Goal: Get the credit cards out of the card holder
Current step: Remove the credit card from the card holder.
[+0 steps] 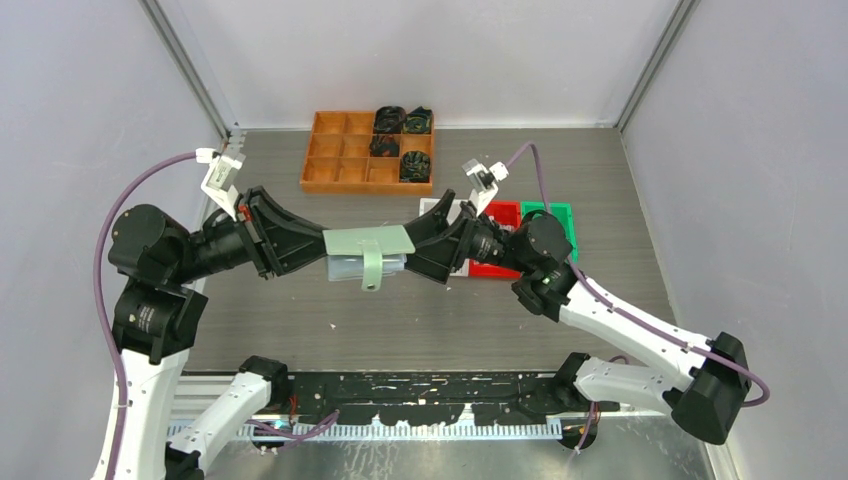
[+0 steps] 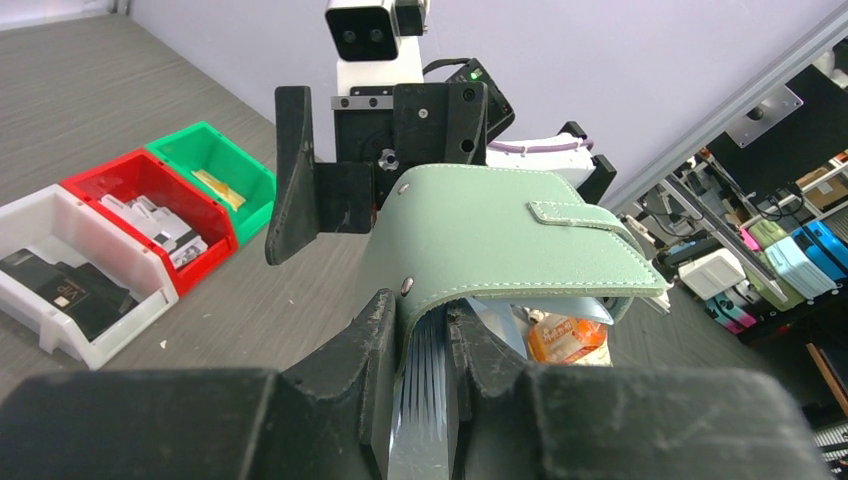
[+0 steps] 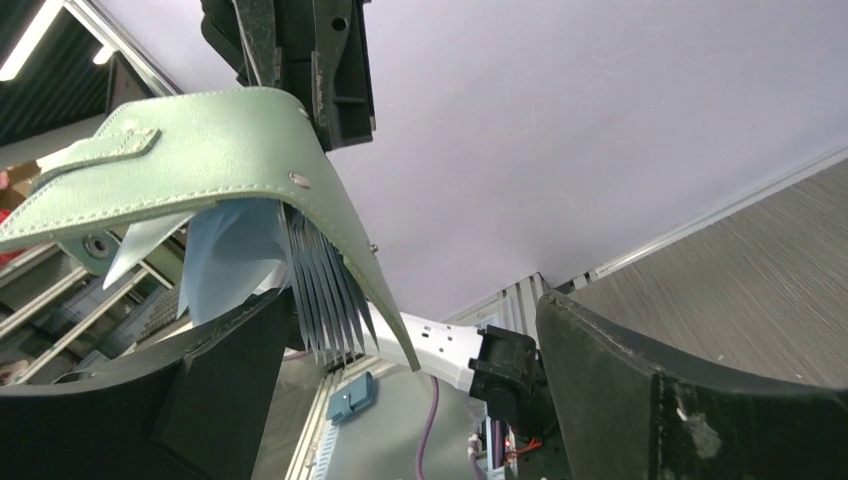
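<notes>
The pale sage-green card holder (image 1: 368, 248) hangs in the air over the table's middle, its tab hanging toward the near side. My left gripper (image 1: 322, 256) is shut on its left end; in the left wrist view (image 2: 430, 345) the fingers pinch the light blue pocket folds under the green cover (image 2: 500, 235). No credit card shows clearly under the flap; the cards are hidden. My right gripper (image 1: 418, 250) is open at the holder's right end. In the right wrist view (image 3: 415, 310) the pocket folds (image 3: 325, 295) lie against its left finger (image 3: 200, 400).
An orange tray (image 1: 345, 160) with black coiled items stands at the back. White (image 1: 437, 207), red (image 1: 500, 213) and green (image 1: 556, 213) bins stand behind the right gripper; they also show in the left wrist view, white bin (image 2: 120, 325) nearest. Grey walls enclose the table.
</notes>
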### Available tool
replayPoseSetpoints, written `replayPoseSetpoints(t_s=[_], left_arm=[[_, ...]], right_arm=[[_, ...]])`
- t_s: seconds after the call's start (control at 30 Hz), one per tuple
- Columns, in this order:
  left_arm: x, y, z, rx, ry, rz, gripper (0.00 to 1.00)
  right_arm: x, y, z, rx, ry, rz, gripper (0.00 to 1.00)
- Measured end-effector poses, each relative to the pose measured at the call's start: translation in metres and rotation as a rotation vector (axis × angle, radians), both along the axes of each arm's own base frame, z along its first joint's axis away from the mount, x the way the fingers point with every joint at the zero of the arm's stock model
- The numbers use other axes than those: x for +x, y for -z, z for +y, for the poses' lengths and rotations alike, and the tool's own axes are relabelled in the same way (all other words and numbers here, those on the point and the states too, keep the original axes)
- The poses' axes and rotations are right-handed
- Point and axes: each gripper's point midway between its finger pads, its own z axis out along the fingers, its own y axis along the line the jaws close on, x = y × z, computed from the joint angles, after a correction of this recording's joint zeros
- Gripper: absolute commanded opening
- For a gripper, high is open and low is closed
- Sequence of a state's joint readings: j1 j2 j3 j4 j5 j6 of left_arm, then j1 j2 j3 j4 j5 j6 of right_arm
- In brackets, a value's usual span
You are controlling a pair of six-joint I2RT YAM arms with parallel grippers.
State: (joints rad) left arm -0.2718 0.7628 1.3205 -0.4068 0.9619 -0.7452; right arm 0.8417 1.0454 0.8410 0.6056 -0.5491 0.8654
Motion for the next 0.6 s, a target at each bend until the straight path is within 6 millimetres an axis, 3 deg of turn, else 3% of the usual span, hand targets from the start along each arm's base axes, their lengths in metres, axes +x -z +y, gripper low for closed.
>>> replayPoseSetpoints(t_s=[0.27, 0.47, 0.5, 0.53, 0.6], left_arm=[[0.002, 0.0, 0.0, -0.002, -0.009, 0.008, 0.0], [0.003, 0.001, 0.0, -0.001, -0.009, 0.009, 0.04], [0.003, 0.001, 0.0, 0.0, -0.009, 0.007, 0.09], [0.003, 0.001, 0.0, 0.002, -0.009, 0.005, 0.22], [0.004, 0.004, 0.0, 0.012, -0.009, -0.008, 0.62]], right_arm=[[0.012, -0.001, 0.017, 0.047, -0.032, 0.044, 0.91], [0.015, -0.026, 0.022, 0.107, -0.055, 0.048, 0.73], [0.015, -0.032, 0.022, 0.124, -0.064, 0.052, 0.69], [0.014, -0.036, 0.022, 0.138, -0.072, 0.056, 0.63], [0.014, -0.04, 0.022, 0.158, -0.088, 0.07, 0.49]])
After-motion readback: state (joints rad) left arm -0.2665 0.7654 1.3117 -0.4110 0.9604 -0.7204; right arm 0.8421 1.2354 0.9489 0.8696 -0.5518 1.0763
